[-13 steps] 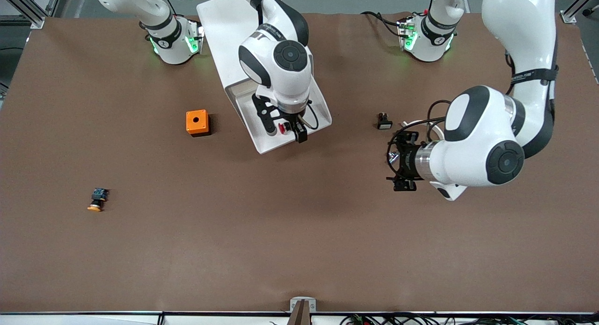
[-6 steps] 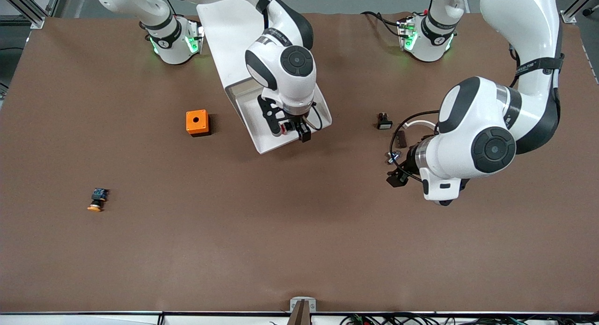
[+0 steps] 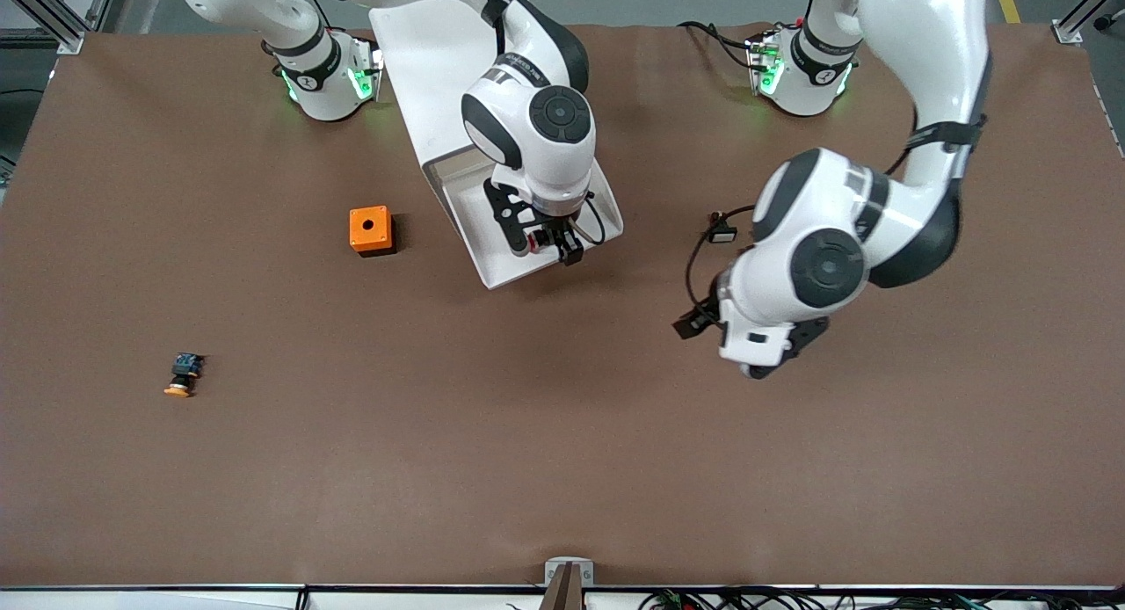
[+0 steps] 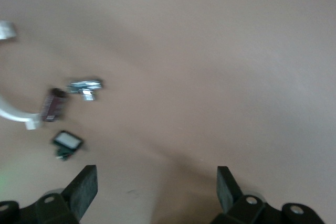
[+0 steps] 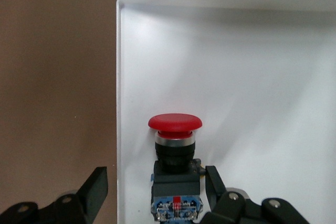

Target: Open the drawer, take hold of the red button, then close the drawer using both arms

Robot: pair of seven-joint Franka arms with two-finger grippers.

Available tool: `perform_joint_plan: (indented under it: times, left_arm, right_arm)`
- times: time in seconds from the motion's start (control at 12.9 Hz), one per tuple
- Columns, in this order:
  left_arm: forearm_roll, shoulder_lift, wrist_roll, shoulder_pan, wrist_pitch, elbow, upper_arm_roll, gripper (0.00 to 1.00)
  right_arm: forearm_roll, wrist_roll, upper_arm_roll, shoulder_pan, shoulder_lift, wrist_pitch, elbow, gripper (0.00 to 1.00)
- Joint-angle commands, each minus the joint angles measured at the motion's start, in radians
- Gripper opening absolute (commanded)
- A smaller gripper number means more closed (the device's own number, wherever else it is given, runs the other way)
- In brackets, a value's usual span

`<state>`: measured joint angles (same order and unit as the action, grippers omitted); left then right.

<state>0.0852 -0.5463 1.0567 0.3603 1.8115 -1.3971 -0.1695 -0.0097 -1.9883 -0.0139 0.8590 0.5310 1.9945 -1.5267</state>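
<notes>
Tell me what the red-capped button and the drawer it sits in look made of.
The button: likely plastic, with a smooth red cap, a metallic-looking silver ring beneath it and a dark matte body. The drawer: smooth white, probably plastic, with thin even walls and a faint sheen; painted metal cannot be ruled out.

glossy red plastic caps the button [image 5: 175, 123]; smooth white plastic drawer [image 5: 252, 77]; matt brown table [image 3: 562, 434].

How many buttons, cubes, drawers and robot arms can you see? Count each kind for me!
Buttons: 2, a red button in the drawer and an orange-capped button.
Orange cube: 1.
Open drawer: 1.
Small white-faced part: 1.
Robot arms: 2, with the right gripper and the left gripper.
Total: 7.
</notes>
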Motion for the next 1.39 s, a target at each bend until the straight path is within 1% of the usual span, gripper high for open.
perform_joint_plan:
  times: [0.0, 0.08, 0.15, 0.23, 0.39, 0.54, 0.62, 0.85, 1.01, 1.16, 1.31]
  left_arm:
    - [-0.024, -0.006, -0.018, 0.04, 0.144, -0.077, -0.012, 1.0]
    - [-0.021, -0.032, -0.003, 0.08, 0.182, -0.077, -0.01, 1.0]
    - [-0.019, -0.047, 0.002, 0.103, 0.204, -0.079, -0.01, 1.0]
    - [-0.012, -0.061, 0.003, 0.112, 0.209, -0.079, -0.01, 1.0]
    - [0.002, -0.086, 0.032, 0.133, 0.213, -0.077, -0.012, 1.0]
    - [0.066, -0.101, 0.052, 0.152, 0.215, -0.077, -0.013, 1.0]
    - [0.091, -0.103, 0.055, 0.154, 0.215, -0.077, -0.015, 1.0]
    - [0.132, -0.106, 0.098, 0.176, 0.213, -0.079, -0.018, 1.0]
    - [0.165, -0.113, 0.103, 0.196, 0.213, -0.079, -0.018, 1.0]
    - [0.217, -0.122, 0.105, 0.222, 0.213, -0.079, -0.018, 1.0]
    - [0.235, -0.121, 0.165, 0.259, 0.203, -0.079, -0.018, 1.0]
  right_arm:
    - [-0.026, -0.007, -0.011, 0.012, 0.012, -0.016, 0.025, 0.74]
    - [-0.026, -0.006, -0.011, 0.012, 0.012, -0.016, 0.026, 0.5]
    - [-0.026, -0.006, -0.011, 0.012, 0.012, -0.016, 0.026, 0.18]
    - [-0.026, -0.007, -0.011, 0.012, 0.012, -0.016, 0.026, 0.0]
    - [-0.026, -0.007, -0.011, 0.012, 0.012, -0.017, 0.025, 0.0]
    - [-0.024, 0.017, -0.011, 0.003, 0.004, -0.025, 0.028, 0.0]
    - [-0.02, 0.087, -0.012, -0.003, 0.001, -0.064, 0.042, 0.0]
    - [-0.01, 0.306, -0.014, -0.056, -0.003, -0.254, 0.153, 0.0]
    - [-0.01, 0.528, -0.017, -0.11, -0.029, -0.341, 0.193, 0.0]
    - [-0.012, 0.816, -0.018, -0.205, -0.071, -0.362, 0.192, 0.0]
    - [-0.013, 1.064, -0.018, -0.329, -0.081, -0.373, 0.188, 0.0]
